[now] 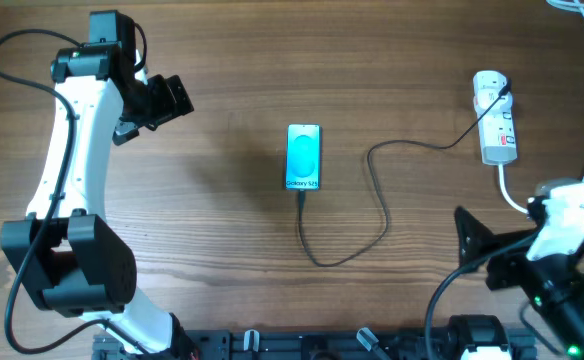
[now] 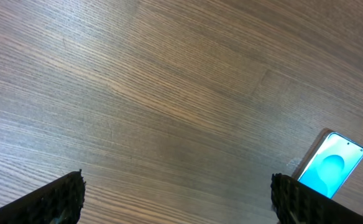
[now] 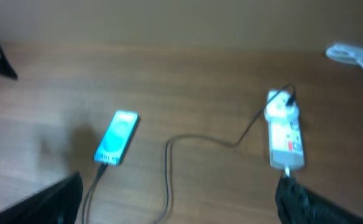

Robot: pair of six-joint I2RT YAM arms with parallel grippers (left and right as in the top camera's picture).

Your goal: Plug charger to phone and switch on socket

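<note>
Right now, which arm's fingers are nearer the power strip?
Right. The right fingers are high above the table on the power strip's side; the left fingers are far across the table, past the phone.

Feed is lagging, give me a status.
Left gripper open, right gripper open, both empty. Cable meets phone, looks plugged in. No gripper at socket; nothing blocking.

phone point(image 1: 304, 157): bright cyan screen, darker circle
charger point(image 1: 371, 175): black cable, black connector
socket point(image 1: 495, 130): white body, red-marked switch, dark markings, white cord
table point(image 1: 222, 250): brown wood, fine streaked grain
</note>
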